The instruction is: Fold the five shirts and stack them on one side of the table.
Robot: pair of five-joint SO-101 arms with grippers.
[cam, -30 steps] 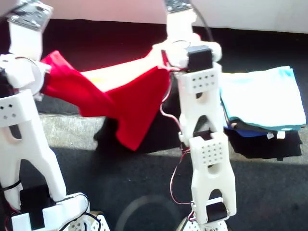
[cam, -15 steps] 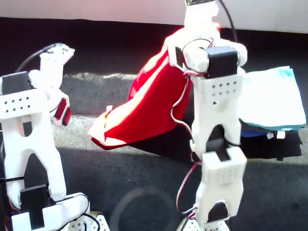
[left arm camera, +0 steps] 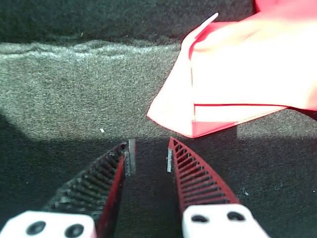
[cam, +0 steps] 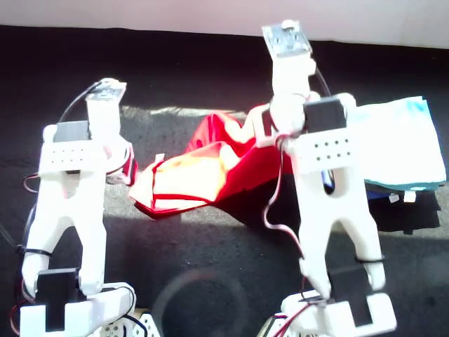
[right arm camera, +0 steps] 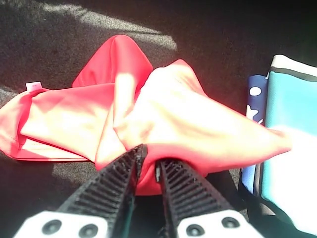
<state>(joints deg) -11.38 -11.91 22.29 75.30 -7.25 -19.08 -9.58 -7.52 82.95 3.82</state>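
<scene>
Folded pile (cam: 396,140) sits by the right arm, so most looks done imo. 1 red shirt (cam: 210,168) lies crumpled mid-table, not folded yet. The right claw (right arm camera: 147,166) is pinched on it, and the left claw (left arm camera: 148,156) is spread apart and empty, just beside it.

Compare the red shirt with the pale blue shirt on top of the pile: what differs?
The red shirt is crumpled; the pale blue shirt is folded flat. The red shirt is pinched by the right gripper; nothing grips the pale blue shirt. The red shirt lies on the dark table cover; the pale blue shirt tops a pile of darker shirts. Both lie close together by that gripper.
</scene>
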